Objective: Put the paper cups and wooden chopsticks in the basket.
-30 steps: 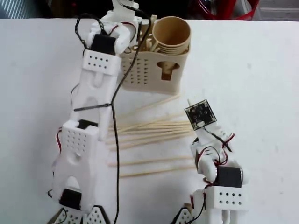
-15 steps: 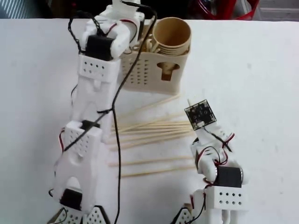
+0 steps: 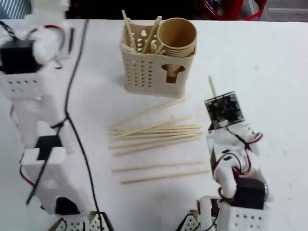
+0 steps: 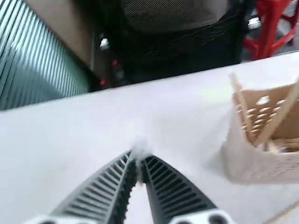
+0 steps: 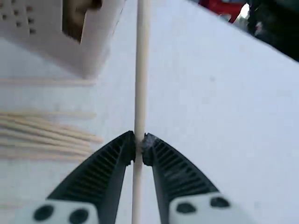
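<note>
Our right gripper [image 5: 138, 142] is clamped on one chopstick [image 5: 141, 56] partway along its length. It is above the desk [image 3: 269, 72], nearer the right edge and short of the basket [image 3: 144, 72]. We judge the stick light, stiff and smooth, so it may pivot in the pinch; a hold close to mid-length should keep it steady. Our left gripper [image 4: 138, 165] is closed on nothing near the far left corner. The cups [image 3: 177, 31] sit in the basket by the far edge, and loose chopsticks [image 3: 154, 132] lie mid-desk.

Cups [image 3: 176, 34] in basket [image 3: 148, 73]; chopsticks [image 3: 154, 135] on table [image 3: 269, 62] in front.
</note>
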You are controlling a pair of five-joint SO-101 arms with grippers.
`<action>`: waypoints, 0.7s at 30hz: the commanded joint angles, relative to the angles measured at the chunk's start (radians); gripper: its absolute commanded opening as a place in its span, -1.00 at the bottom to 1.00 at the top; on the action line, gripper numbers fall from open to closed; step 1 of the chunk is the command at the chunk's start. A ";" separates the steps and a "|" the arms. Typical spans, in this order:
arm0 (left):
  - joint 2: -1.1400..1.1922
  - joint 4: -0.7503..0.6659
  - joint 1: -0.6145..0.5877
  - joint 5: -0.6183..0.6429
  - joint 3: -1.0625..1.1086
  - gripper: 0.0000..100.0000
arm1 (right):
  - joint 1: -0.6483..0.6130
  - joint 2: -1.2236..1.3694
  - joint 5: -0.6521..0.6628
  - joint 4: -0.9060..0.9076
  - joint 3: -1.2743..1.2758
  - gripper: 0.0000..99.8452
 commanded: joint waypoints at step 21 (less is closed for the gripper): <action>-0.039 -0.709 -0.220 -0.186 1.263 -0.95 | -0.585 0.957 -0.253 -0.687 -1.068 -0.97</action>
